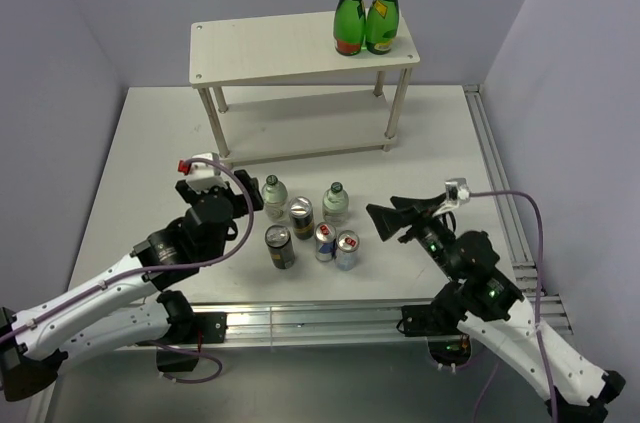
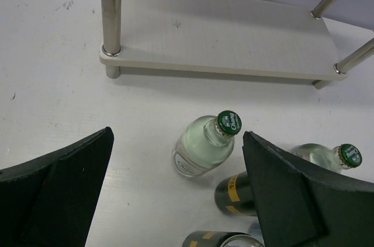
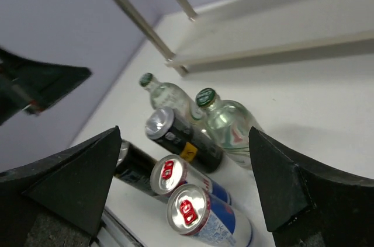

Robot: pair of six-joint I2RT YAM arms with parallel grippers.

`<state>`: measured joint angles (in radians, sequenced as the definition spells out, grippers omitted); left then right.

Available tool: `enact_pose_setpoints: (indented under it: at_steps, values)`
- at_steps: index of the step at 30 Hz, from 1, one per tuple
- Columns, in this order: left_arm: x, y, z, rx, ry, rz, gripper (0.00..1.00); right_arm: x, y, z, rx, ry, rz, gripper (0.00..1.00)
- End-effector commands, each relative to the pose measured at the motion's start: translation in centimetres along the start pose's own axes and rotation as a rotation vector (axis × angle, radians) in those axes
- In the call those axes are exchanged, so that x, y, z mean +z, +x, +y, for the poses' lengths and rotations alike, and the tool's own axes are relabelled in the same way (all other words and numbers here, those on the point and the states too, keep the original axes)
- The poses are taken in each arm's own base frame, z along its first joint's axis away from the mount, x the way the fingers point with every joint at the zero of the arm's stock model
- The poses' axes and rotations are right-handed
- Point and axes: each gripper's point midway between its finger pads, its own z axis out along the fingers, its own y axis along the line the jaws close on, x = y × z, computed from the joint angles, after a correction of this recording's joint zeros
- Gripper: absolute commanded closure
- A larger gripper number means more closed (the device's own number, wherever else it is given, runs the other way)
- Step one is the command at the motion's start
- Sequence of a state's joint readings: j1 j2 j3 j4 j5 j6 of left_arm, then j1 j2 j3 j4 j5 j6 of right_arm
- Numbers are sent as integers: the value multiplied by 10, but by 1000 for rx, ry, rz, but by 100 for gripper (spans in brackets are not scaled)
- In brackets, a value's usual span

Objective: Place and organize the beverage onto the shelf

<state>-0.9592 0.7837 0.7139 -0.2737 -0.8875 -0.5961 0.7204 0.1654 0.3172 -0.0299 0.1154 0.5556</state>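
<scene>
All six drinks stand upright in a tight cluster on the white table [image 1: 150,143] near the arms, well short of the shelf [image 1: 270,48]; none shelved yet. Left gripper [image 1: 252,203] is spread wide w/ nothing in it, its fingers framing the left clear bottle [image 2: 201,150] in the wrist view, not touching. Right gripper [image 1: 378,221] also gapes wide & empty, aimed at the cluster from the right. Bottles: clear, smooth, rounded shoulders, green caps; liquid inside so prob some weight, slick, so take across the straight body below the shoulder, not the neck. Second clear bottle [image 1: 336,202] sits just behind the slim silver-blue cans [image 1: 347,249]; tall black-and-yellow cans [image 1: 301,216] stand btwn & in front of the bottles. Cans: glossy thin metal, stiff cylinders, prob dent if squeezed hard; grip mid-body. Neighbours stand v. close, so fingers could tip one. Shelf: pale matte boards, thin metal legs; two green glass bottles [image 1: 349,11] stand at the top board's right end
</scene>
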Motion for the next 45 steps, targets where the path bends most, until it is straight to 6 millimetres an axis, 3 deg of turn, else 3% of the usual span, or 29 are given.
enact_pose_setpoints:
  at_steps: [1, 2, 7, 10, 21, 30, 33, 35, 38, 39, 42, 43, 45]
  values:
    - [2, 8, -4, 21, 42, 0, 1, 21, -1, -19, -87, 197, 123, 4]
    - [4, 12, -15, 40, 91, 9, 1, 25, 1, -20, -97, 217, 146, 4]
    - [29, 48, -28, 132, 98, 58, 1, 41, 11, -21, -85, 212, 158, 4]
    - [43, 56, -39, 139, 123, 58, 1, 42, 17, -22, -83, 206, 166, 5]
    - [85, 56, -35, 162, 77, 20, 1, 27, 22, -33, -109, 214, 156, 5]
    - [107, 74, -42, 186, 68, 37, 8, 27, 24, -35, -114, 216, 157, 5]
    - [114, 78, -44, 201, 60, 42, 15, 27, 25, -35, -116, 216, 160, 6]
    - [116, 78, -45, 200, 57, 40, 25, 27, 24, -35, -116, 217, 158, 5]
    - [117, 78, -46, 193, 56, 30, 46, 27, 24, -34, -115, 215, 156, 6]
    - [118, 78, -45, 190, 53, 28, 60, 27, 24, -34, -113, 214, 156, 6]
    - [119, 77, -45, 190, 45, 26, 83, 27, 24, -35, -112, 215, 155, 6]
    - [119, 77, -44, 192, 36, 27, 96, 27, 24, -34, -110, 215, 154, 6]
    - [120, 77, -43, 198, 32, 25, 100, 27, 24, -35, -109, 218, 153, 6]
